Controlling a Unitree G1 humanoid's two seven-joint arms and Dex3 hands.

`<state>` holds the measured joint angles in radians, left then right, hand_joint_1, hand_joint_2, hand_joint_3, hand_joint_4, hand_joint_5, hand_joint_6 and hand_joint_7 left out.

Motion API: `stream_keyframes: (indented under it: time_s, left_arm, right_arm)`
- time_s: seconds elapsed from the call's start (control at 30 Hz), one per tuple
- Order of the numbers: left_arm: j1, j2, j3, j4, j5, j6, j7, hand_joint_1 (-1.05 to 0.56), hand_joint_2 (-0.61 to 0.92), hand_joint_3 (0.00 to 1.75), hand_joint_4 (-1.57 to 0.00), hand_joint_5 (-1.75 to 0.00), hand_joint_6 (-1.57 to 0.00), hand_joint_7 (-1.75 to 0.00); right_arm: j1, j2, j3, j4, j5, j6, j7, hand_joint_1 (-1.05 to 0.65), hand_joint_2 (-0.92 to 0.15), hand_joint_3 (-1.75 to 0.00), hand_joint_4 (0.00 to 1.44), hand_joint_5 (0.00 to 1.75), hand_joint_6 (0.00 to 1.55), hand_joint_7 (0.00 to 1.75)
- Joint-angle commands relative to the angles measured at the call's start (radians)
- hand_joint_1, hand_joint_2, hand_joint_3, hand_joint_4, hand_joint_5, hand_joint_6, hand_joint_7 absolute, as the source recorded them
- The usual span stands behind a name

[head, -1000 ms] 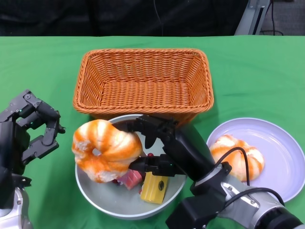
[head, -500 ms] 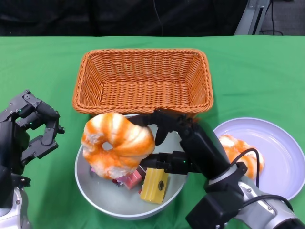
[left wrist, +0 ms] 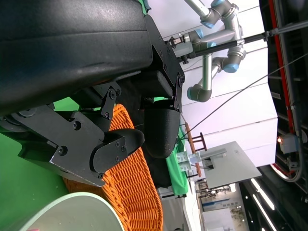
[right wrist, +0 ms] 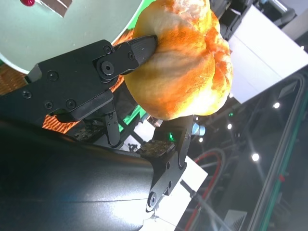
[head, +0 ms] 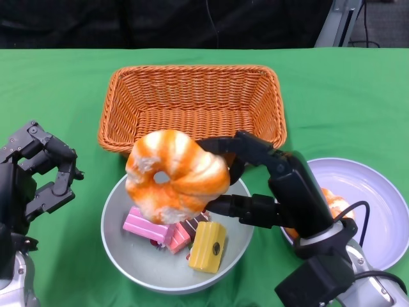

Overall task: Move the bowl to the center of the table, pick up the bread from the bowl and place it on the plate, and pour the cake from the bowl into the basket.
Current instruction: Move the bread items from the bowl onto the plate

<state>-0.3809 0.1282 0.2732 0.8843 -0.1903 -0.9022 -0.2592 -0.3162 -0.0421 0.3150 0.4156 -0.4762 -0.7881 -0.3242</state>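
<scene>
Left hand: empty, fingers closed, beside bowl. Bread: lifted above bowl, pinched by right hand. Cake: in bowl. Basket: behind. Plate: right, already bearing a bun. Advice: carry bread level rightward, clear of basket rim, release low over bare part of plate.

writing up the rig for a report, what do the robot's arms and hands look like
Both hands, left hand and right hand, are black, blocky and many-fingered, with visible screws at the links. The right forearm is silver, with a thin black cable looping over its wrist.
</scene>
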Motion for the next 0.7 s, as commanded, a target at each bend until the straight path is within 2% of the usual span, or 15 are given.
stream_keyframes:
  time_s: [0.03,0.27,0.37,0.5,0.7]
  left_arm:
    - [-0.006,0.019,0.007,0.004,-0.01,0.014,0.003,-0.04,0.65,0.97,-0.8,-1.58,-0.75,-1.46]
    - [-0.017,0.021,0.011,0.023,-0.018,0.027,0.0,-0.05,0.65,0.98,-0.8,-1.58,-0.75,-1.46]
    - [-0.015,0.026,0.012,0.014,-0.021,0.039,-0.003,-0.02,0.64,1.0,-0.79,-1.6,-0.73,-1.45]
    - [-0.023,0.031,0.013,0.033,-0.017,0.021,-0.005,-0.03,0.63,1.01,-0.79,-1.61,-0.74,-1.45]
    - [-0.031,0.032,0.017,0.051,-0.021,0.014,-0.016,-0.05,0.64,0.99,-0.81,-1.6,-0.73,-1.49]
  right_arm:
    - [0.027,-0.011,-0.036,-0.044,0.042,0.013,0.019,-0.22,-0.91,-0.03,0.74,1.55,0.7,1.04]
    - [0.091,-0.041,-0.086,-0.122,0.095,0.053,0.084,-0.2,-0.91,-0.03,0.73,1.66,0.69,1.07]
    - [0.128,-0.063,-0.131,-0.141,0.133,0.07,0.105,-0.16,-0.92,-0.04,0.8,1.49,0.68,1.06]
    - [0.171,-0.074,-0.176,-0.177,0.175,0.115,0.136,-0.14,-0.92,-0.06,0.74,1.54,0.68,1.04]
    - [0.215,-0.081,-0.227,-0.196,0.179,0.118,0.134,-0.14,-0.92,-0.06,0.82,1.31,0.69,1.03]
